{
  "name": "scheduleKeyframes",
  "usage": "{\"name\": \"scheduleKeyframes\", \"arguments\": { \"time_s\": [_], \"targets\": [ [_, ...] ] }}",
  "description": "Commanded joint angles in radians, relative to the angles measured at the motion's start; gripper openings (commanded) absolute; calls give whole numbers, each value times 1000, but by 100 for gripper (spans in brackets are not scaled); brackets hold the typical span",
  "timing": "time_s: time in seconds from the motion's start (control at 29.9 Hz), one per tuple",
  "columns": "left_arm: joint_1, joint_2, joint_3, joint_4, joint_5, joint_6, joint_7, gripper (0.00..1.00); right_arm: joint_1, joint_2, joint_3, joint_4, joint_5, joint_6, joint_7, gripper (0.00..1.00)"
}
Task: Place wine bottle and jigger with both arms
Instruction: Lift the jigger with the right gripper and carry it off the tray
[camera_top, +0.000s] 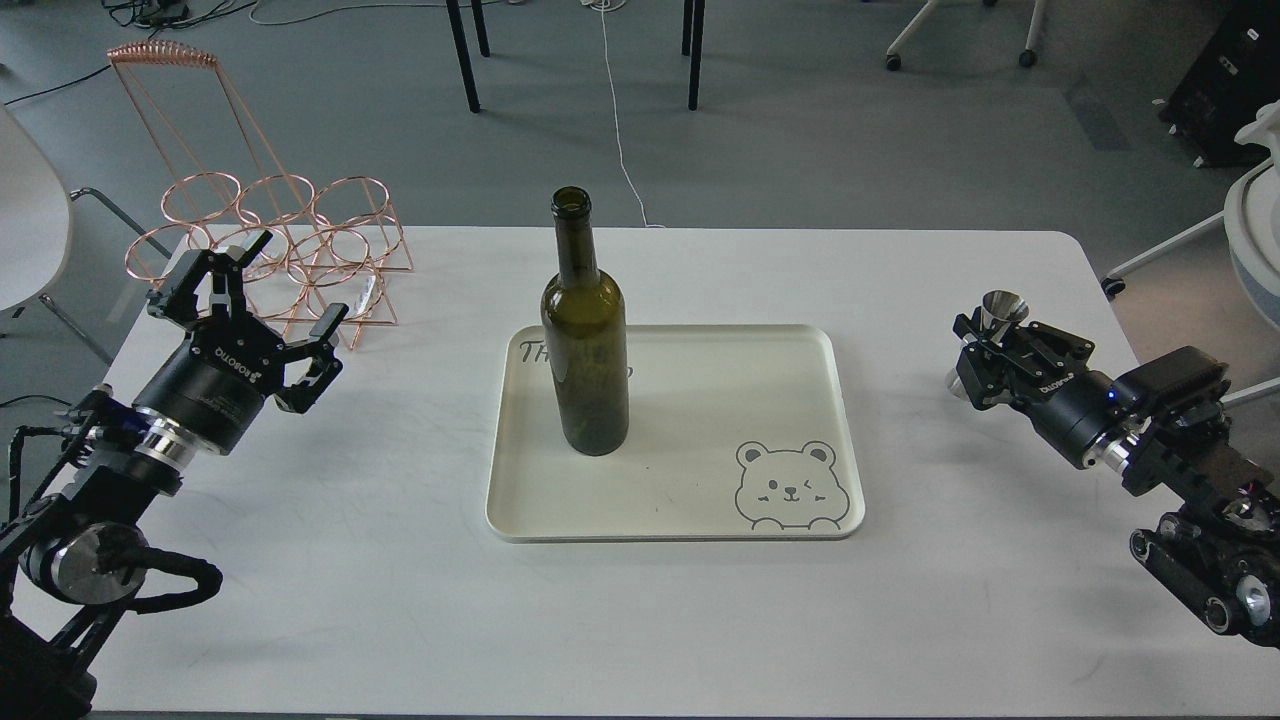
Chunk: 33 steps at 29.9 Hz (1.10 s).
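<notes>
The wine bottle (585, 335) stands upright on the left part of a cream tray (700, 500). My right gripper (985, 350) is shut on the silver jigger (997, 310) and holds it above the table, well right of the tray. My left gripper (255, 305) is open and empty at the table's left, next to the copper rack, far from the bottle.
A copper wire bottle rack (270, 240) stands at the back left corner of the white table (640, 620). The tray has a bear drawing (793, 487) at its front right. Chairs and table legs stand on the floor beyond the table.
</notes>
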Motion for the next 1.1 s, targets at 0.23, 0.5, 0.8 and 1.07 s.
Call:
{"name": "scheduleKeyframes", "arguments": {
  "time_s": [0.23, 0.5, 0.8, 1.07],
  "targets": [
    [-1, 1, 0, 0, 0, 0, 0, 98, -17, 13, -4, -53, 7, 0, 0, 29],
    [1, -1, 2, 0, 0, 0, 0, 98, -16, 13, -4, -53, 7, 0, 0, 45],
    [1, -1, 3, 0, 0, 0, 0, 98, -19, -28, -62, -4, 13, 0, 0, 87],
    [1, -1, 3, 0, 0, 0, 0, 98, -128, -256, -102, 189, 105, 0, 0, 93]
  ]
}}
